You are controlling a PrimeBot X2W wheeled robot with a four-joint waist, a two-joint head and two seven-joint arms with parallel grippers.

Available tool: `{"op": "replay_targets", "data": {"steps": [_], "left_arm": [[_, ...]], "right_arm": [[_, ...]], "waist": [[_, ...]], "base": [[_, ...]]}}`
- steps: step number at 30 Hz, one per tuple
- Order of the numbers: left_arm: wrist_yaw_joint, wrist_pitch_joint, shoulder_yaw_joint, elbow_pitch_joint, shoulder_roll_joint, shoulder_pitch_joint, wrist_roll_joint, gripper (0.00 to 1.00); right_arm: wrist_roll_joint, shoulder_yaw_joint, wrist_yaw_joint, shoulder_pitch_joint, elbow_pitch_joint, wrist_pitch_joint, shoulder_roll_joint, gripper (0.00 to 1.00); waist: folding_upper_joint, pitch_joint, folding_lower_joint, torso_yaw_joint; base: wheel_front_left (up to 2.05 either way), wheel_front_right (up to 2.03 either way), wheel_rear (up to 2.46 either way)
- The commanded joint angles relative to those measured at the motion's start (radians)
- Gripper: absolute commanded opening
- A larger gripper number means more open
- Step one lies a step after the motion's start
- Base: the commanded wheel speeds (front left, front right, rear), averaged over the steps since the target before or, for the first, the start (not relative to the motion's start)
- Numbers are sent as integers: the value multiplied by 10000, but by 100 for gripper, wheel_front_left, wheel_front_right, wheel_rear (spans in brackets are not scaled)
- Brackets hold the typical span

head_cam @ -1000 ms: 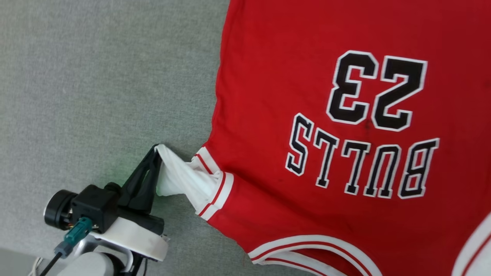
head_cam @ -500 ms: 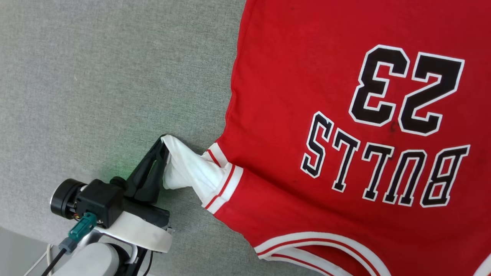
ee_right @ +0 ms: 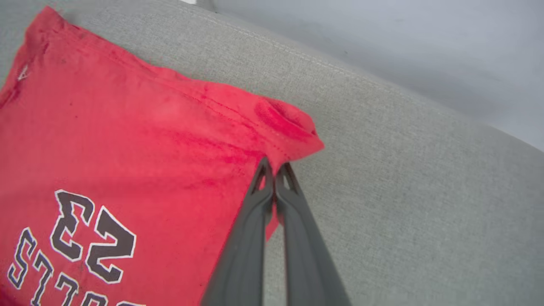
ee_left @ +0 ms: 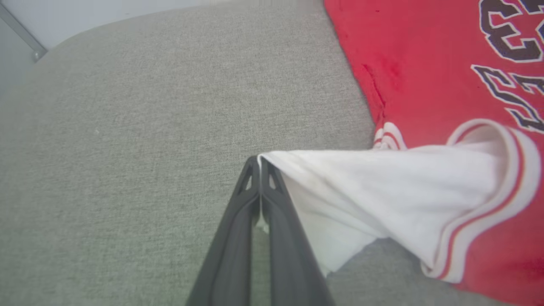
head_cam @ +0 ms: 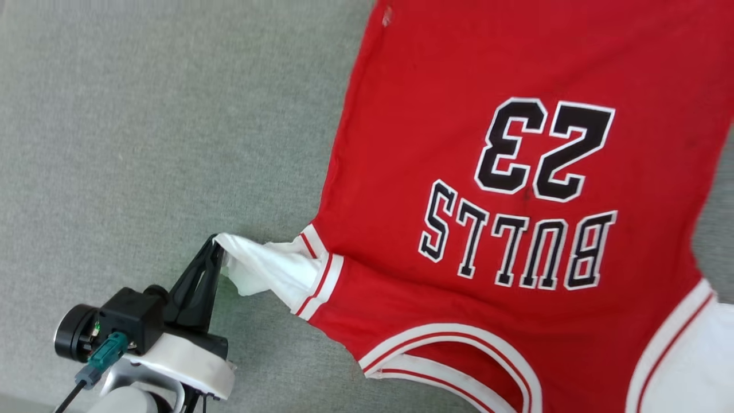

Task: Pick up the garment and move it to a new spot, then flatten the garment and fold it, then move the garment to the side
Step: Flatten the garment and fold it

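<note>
Left gripper (head_cam: pixel 217 241): clamped on white sleeve of garment (head_cam: pixel 459 143).
Right gripper (ee_right: pixel 275 166): clamped on its red edge.
Grey cushion (head_cam: pixel 143 115): under garment.

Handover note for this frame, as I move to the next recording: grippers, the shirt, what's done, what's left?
Garment: spread print-up on the grey surface.
Left gripper: shut on the white sleeve, which is bunched.
Right gripper: shut at the red side edge near a hem corner, apparently pinching it.
Done: both grips taken.
Left: flatten, fold, move aside.
</note>
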Motion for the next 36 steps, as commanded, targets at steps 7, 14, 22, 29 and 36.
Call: {"op": "replay_targets", "data": {"steps": [7, 14, 22, 29, 36], "left_arm": [[265, -64, 288, 26, 281, 843, -267, 0], [549, -65, 506, -147, 578, 1756, -536, 0], [789, -67, 750, -404, 862, 2429, -762, 0], [788, 34, 721, -476, 936, 2389, -730, 0], [866, 85, 702, -500, 973, 2540, -770, 0]], "right_arm": [[1824, 771, -7, 2265, -2036, -341, -1649, 0], [3198, 962, -7, 5707, -4099, -929, -3539, 0], [3787, 556, -7, 10157, -4519, -2216, -4390, 0], [3700, 266, -7, 12878, -4060, -3177, -3798, 0], [3267, -675, -6, 12821, -4596, -3615, -3520, 100]], "waist": [[0, -1554, 0, -1074], [0, -2365, 0, -1757], [0, -2739, 0, -2275], [0, -2701, 0, -2344], [0, -2803, 0, -2408]], "base": [[0, 0, 0], [0, 0, 0], [0, 0, 0], [0, 0, 0], [0, 0, 0]]}}
